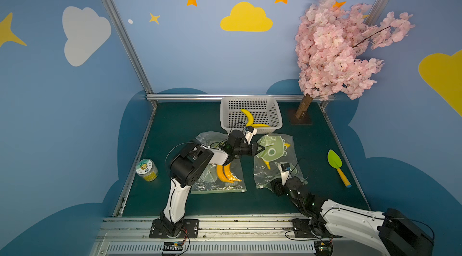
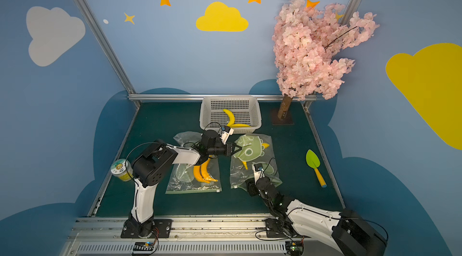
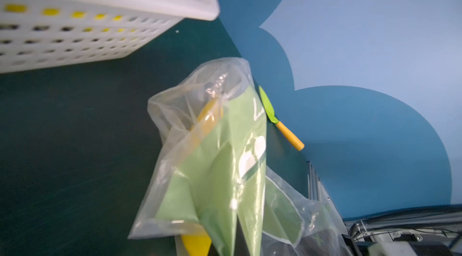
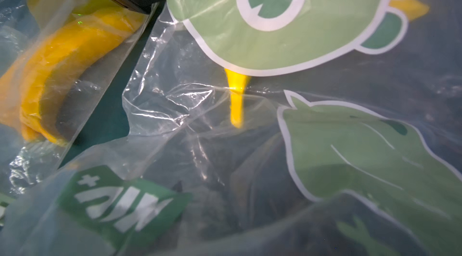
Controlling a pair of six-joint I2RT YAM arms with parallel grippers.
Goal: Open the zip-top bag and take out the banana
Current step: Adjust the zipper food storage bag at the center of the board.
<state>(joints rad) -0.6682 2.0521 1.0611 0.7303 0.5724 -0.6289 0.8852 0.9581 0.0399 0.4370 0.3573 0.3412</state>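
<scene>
The zip-top bag (image 1: 275, 159), clear film with a green cartoon print, lies on the tabletop (image 1: 187, 122) right of centre, just on the near side of the white basket (image 1: 276, 115). The banana (image 1: 267, 164) inside runs slantwise, one tip near-left and the other far-right, and is mostly hidden under the print. The left tool (image 1: 259, 149) reaches in from the left and is clamped tight on the bag's far-left edge. The right tool (image 1: 275, 186) sits at the bag's near edge, where a small white slider (image 1: 260, 186) marks what is probably the zip, so that arm is nearer the opening. I cannot tell whether its jaws are apart. Only the left wrist view shows the film drawn up into a peak. The right wrist view and both top views show the banana's tip (image 4: 236, 102) plainly through the film.
</scene>
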